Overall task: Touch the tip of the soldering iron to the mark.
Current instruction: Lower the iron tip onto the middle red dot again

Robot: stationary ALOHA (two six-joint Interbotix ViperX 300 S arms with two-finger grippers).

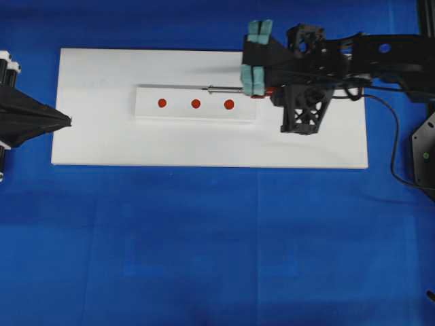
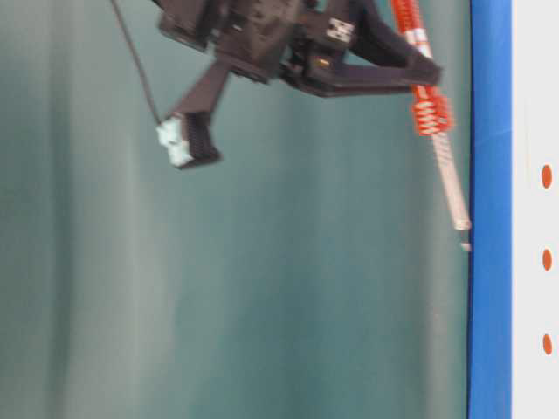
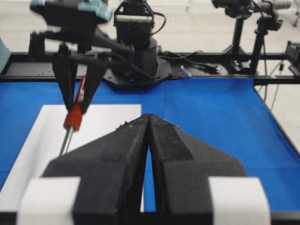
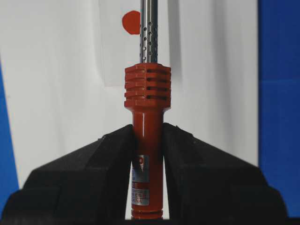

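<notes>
Right pincer [image 4: 148, 140]: clamping the soldering iron [image 4: 147, 93] by its orange handle.
Soldering iron: hanging above the white board [image 1: 102, 142], shaft pointing left along the strip's far edge.
Left pincer [image 3: 147, 136]: sitting closed, left.

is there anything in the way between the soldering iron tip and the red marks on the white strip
Nothing visible blocks it. The right hand grips the soldering iron, whose shaft extends above the white strip's far edge; the three red marks lie uncovered.
</notes>
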